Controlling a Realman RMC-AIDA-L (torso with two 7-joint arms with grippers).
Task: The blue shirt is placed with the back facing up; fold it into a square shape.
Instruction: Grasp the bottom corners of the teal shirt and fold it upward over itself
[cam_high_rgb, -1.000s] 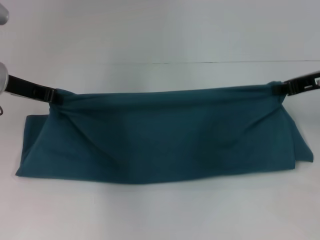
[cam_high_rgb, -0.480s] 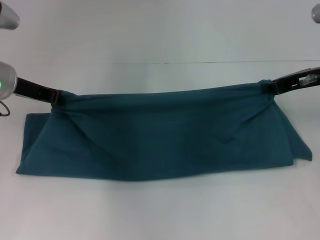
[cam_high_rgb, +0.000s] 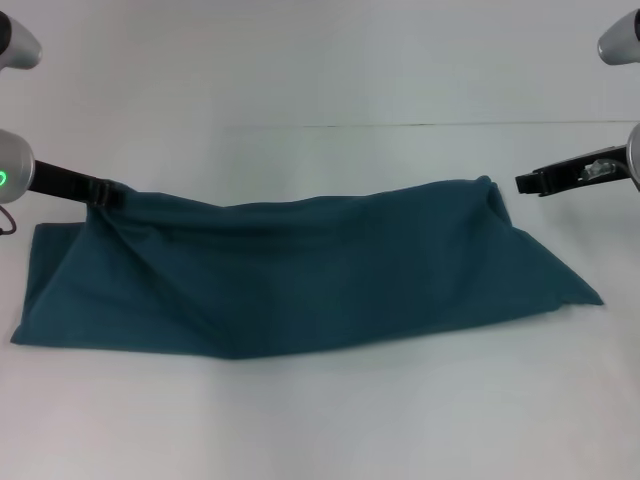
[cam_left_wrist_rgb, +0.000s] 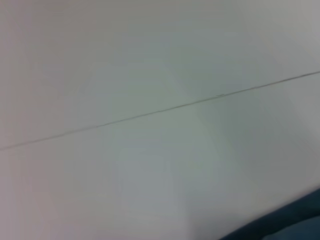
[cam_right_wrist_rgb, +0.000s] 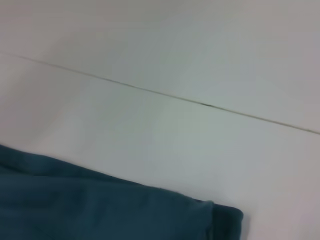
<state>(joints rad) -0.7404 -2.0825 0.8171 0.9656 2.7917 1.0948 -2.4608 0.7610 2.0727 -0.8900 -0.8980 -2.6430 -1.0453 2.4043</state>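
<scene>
On the white table lies one garment, with two grippers at its far corners. The count is one blue shirt, one left gripper and one right gripper.

The blue shirt is a plain dark teal knit with no print, folded into a long band that runs across the middle of the table. Its near edge lies flat on the surface. Its far edge is raised at the left end and slopes down from a small upright peak at the right end. Creases radiate from the left raised corner toward the near edge. The right wrist view shows a rounded fabric corner of the shirt resting on the table, and the left wrist view shows only a dark strip of fabric at one edge of the picture.

The left gripper is at the far left corner of the shirt, its dark fingers opening to let the fabric go. The right gripper hangs just beside the far right peak of the shirt, apart from the cloth and holding nothing; whether its fingers are parted or closed cannot be told.
</scene>
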